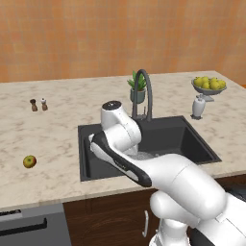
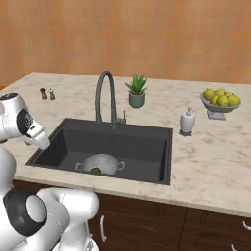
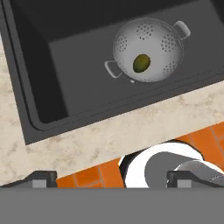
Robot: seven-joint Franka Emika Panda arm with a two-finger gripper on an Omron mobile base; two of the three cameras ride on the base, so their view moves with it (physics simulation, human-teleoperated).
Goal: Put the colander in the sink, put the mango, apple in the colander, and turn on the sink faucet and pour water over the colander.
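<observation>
The claw (image 3: 112, 178) stands wide open and holds nothing, its two dark tips far apart over the front edge of the table (image 3: 87, 135). Past that edge lies the sink (image 3: 57, 65), and on its floor sits the colander (image 3: 148, 49) with the mango (image 3: 141, 63) inside it (upright, both handles showing). The sink faucet (image 2: 105, 95) arches at the back rim. The apple (image 1: 30, 161) rests on the table, well left of the sink.

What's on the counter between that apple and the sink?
Nothing. In the left base view, only bare marble counter lies between the apple and the sink; the shakers stand farther back.
</observation>
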